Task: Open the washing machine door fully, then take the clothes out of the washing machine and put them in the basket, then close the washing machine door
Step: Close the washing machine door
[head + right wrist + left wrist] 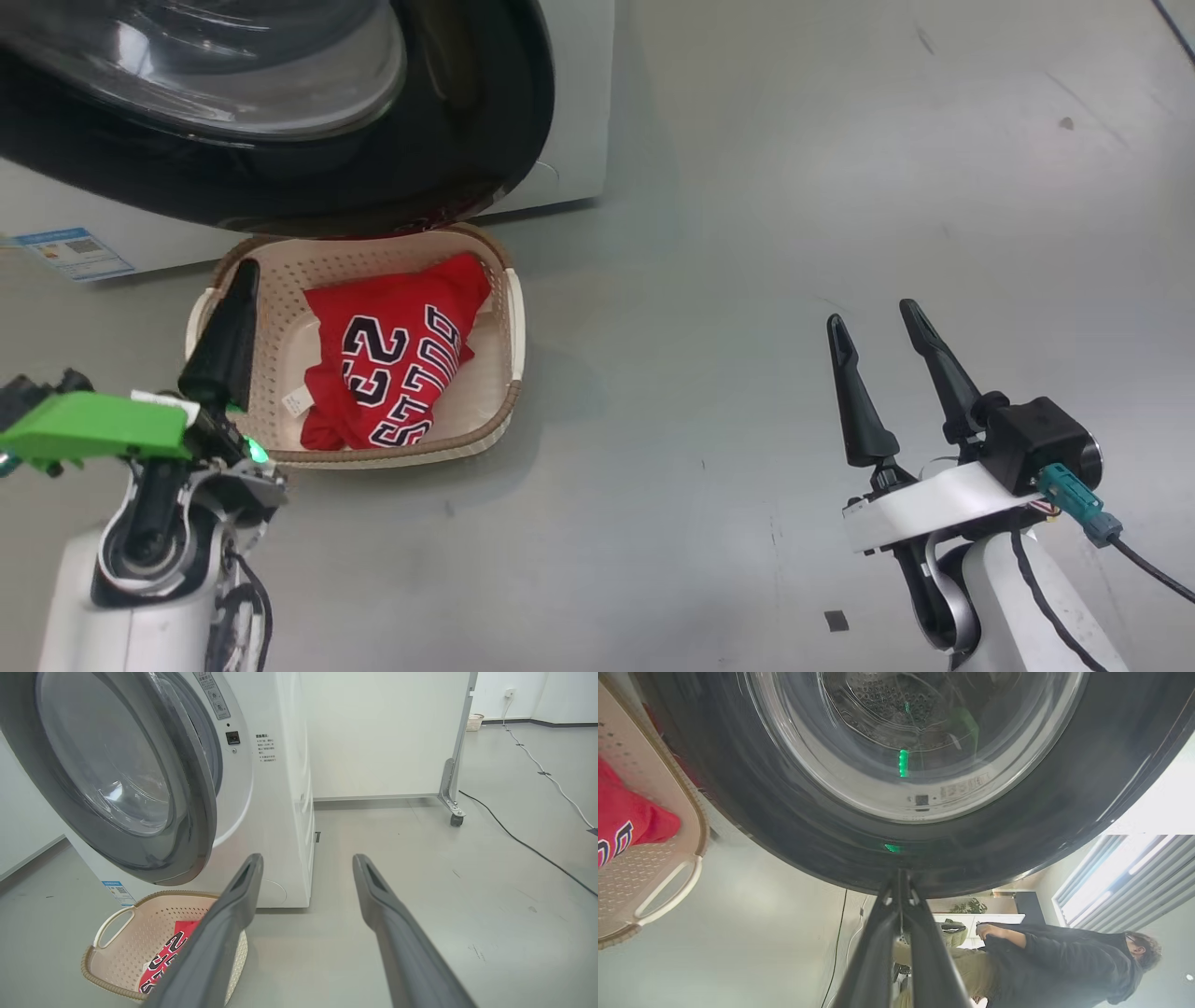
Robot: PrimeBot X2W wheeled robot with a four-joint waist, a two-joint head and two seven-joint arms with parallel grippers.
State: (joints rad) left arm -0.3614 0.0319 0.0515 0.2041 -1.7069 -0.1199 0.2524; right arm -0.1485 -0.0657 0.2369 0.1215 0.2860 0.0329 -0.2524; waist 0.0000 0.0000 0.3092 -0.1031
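The washer (280,812) is being shown on a grey floor (420,868), with its door (196,812) swung out from the front and hanging over the basket (117,914). Behind it a white wheeled panel (383,732) is being seen, with a cable (514,840) trailing across the floor. In the left wrist view a person (1064,956) in dark clothing is being cut off by the bottom edge. The basket's far rim is being hidden by the door's black rim (485,140) in the head view. A red jersey (401,364) is lying crumpled in the basket (504,355), and in the right wrist view it is being partly covered by a finger. The drum (887,700) is being glimpsed only dimly through the glass. The left gripper (246,271) is being held over the basket's left rim with its fingers pressed together and empty. Its tips (901,877) are lying at the door's rim (784,826), though contact cannot be told. The right gripper (870,315) is being held well apart over bare floor, its fingers spread and empty.
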